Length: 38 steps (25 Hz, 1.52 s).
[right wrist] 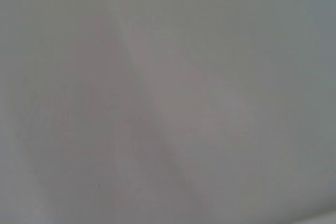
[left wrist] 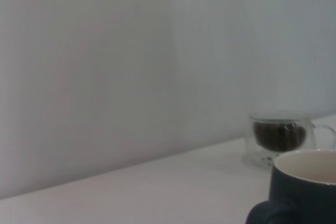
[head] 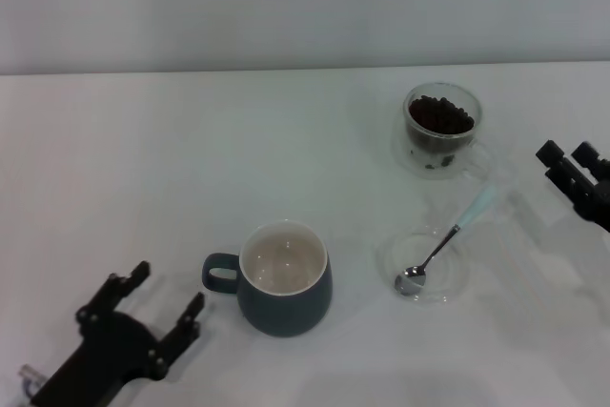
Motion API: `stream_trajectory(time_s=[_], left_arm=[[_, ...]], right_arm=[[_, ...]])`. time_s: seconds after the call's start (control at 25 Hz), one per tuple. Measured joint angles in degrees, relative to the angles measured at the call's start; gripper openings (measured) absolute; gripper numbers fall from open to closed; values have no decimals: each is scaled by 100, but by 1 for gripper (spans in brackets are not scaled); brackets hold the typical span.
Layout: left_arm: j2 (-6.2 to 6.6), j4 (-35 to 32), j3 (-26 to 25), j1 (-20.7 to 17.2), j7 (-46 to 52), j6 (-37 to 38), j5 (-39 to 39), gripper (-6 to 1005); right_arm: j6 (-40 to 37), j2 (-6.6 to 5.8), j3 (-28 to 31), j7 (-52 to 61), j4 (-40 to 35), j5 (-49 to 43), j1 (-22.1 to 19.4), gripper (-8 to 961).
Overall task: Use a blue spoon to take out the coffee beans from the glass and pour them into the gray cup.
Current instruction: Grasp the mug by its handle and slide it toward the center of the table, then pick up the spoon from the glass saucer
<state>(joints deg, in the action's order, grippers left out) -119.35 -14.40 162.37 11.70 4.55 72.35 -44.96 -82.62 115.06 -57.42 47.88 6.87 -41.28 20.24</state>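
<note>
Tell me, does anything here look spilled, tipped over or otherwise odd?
Nothing stands out. The coffee beans are all inside the upright glass, the gray cup stands upright and empty, and the blue spoon rests with its bowl on a clear saucer.

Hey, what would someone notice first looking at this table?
Probably the glass full of dark coffee beans at the far right, then the empty gray cup near the front. Between them, a blue spoon rests on a clear saucer.
</note>
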Motion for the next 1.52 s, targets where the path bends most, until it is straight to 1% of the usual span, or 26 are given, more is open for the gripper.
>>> stream_trajectory(time_s=[0.12, 0.2, 0.28, 0.32, 0.36, 0.4, 0.44, 0.52, 0.6, 0.84, 0.96, 1.16, 1.52], left_arm=[[4, 74, -20, -181, 6, 294, -205, 760], [1, 115, -21, -326, 9, 524, -488, 776], [4, 127, -21, -415, 25, 678, -708, 776], [7, 139, -22, -466, 35, 773, -849, 775], [9, 155, -22, -505, 42, 854, -958, 775], [10, 171, -22, -536, 46, 921, -1052, 775], [10, 190, -22, -570, 48, 990, -1140, 775], [9, 225, -22, -612, 50, 1068, -1252, 775], [9, 261, -22, -625, 51, 1093, -1317, 775], [5, 355, -21, -606, 54, 1094, -1411, 774], [5, 358, -21, -601, 58, 1097, -1412, 775], [8, 359, -21, -591, 64, 1097, -1416, 775], [8, 359, -21, -594, 64, 1097, -1426, 764]], right_arm=[[694, -74, -653, 1562, -601, -2, -80, 751], [1124, -158, -1211, 2527, -977, -4, -90, 750], [1273, -261, -1607, 3092, -1144, -4, -45, 750], [1286, -382, -1872, 3469, -1165, -5, 41, 750], [1286, -382, -1872, 3469, -1165, -5, 41, 750], [1298, -446, -1980, 3654, -1147, -4, 95, 750], [1328, -484, -2041, 3783, -1129, -4, 134, 750], [1420, -510, -2104, 3915, -1117, -4, 191, 750], [1560, -492, -2119, 3978, -1127, -2, 208, 750], [2160, -294, -2351, 3995, -1163, -3, 341, 749], [2208, -216, -2358, 3974, -1190, -2, 362, 749], [2219, -177, -2472, 3981, -1218, -2, 381, 749], [2287, -95, -2491, 3961, -1223, 0, 426, 748]])
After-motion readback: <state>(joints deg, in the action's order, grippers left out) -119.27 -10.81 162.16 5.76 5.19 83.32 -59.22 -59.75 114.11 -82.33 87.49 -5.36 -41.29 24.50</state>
